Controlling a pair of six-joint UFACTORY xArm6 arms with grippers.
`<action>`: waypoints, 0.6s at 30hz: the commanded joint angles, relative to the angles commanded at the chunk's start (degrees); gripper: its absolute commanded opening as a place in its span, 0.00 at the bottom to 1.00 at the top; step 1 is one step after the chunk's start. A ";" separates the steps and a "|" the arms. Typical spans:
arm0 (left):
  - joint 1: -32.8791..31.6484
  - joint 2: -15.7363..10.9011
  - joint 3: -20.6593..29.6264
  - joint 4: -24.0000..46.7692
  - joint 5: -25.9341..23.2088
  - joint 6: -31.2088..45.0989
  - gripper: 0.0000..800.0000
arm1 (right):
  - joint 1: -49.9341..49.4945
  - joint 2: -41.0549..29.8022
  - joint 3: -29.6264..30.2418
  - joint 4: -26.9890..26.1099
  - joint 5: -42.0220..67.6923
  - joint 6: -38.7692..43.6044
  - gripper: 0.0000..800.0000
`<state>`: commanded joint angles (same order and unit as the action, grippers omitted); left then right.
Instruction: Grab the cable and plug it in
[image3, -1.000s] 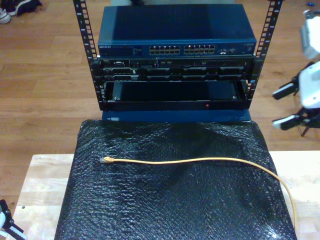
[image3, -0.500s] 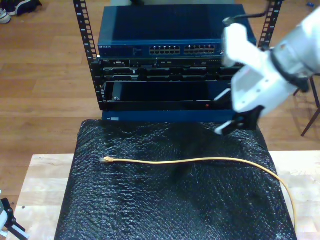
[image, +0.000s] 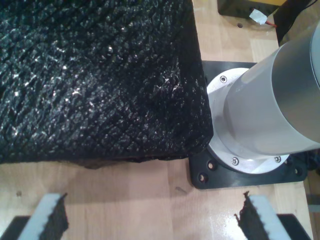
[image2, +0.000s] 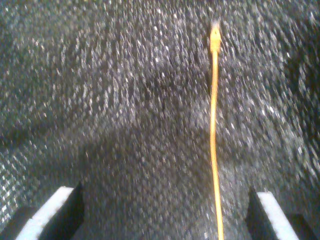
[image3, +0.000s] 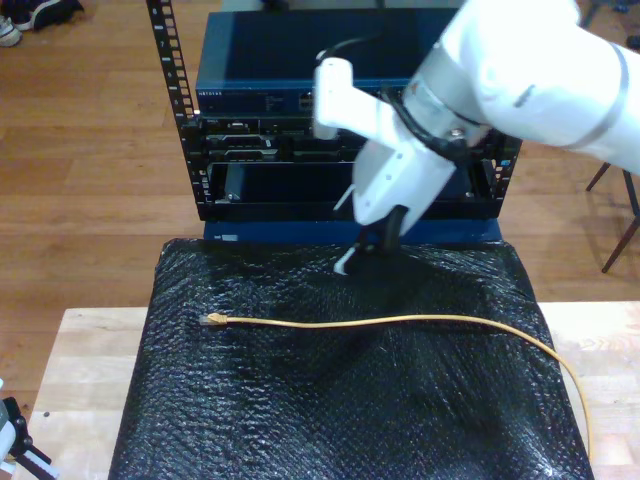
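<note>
Spread wide and empty, my first gripper (image: 150, 220) hangs over bare wooden tabletop (image: 125, 190), its two padded fingertips (image: 50, 215) well apart with nothing between them. Just beyond those tips we see the edge of the black bubble-wrap mat (image: 95, 75), and beside that a white arm base (image: 265, 115) bolted to a black mounting plate (image: 210, 170).

Moving across to my second gripper (image3: 365, 255), we find it hovering above the far part of the mat (image3: 330, 400), in front of the equipment rack (image3: 340, 150) with its blue network switch (image3: 260, 60). Its jaws are parted too, holding nothing. The cable (image3: 400, 321) lies flat on the mat below and slightly nearer the camera than this gripper, apart from it. In the second wrist view the yellow line (image2: 214, 140) runs between the open fingers (image2: 55, 210), closer to one of them, and its plug (image2: 215, 34) sits ahead of the tips. In the exterior view that plug (image3: 212, 320) lies towards the exterior view's left, and the cable curves off the mat at the exterior view's right.
</note>
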<state>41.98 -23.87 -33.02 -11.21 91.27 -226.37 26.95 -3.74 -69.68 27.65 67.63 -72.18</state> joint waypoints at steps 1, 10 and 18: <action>0.00 0.00 0.09 0.00 0.00 -0.09 1.00 | 0.79 0.97 -0.97 0.00 0.00 0.70 1.00; 0.00 0.00 0.26 0.00 0.00 -0.18 1.00 | 4.75 7.56 -5.27 -0.09 0.00 5.01 1.00; 0.00 0.88 0.26 0.00 0.00 -0.18 1.00 | 10.11 14.24 -11.25 -1.67 0.00 7.65 1.00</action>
<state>41.98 -22.99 -32.76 -11.21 91.27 -226.55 37.05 10.51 -80.93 25.98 67.63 -64.53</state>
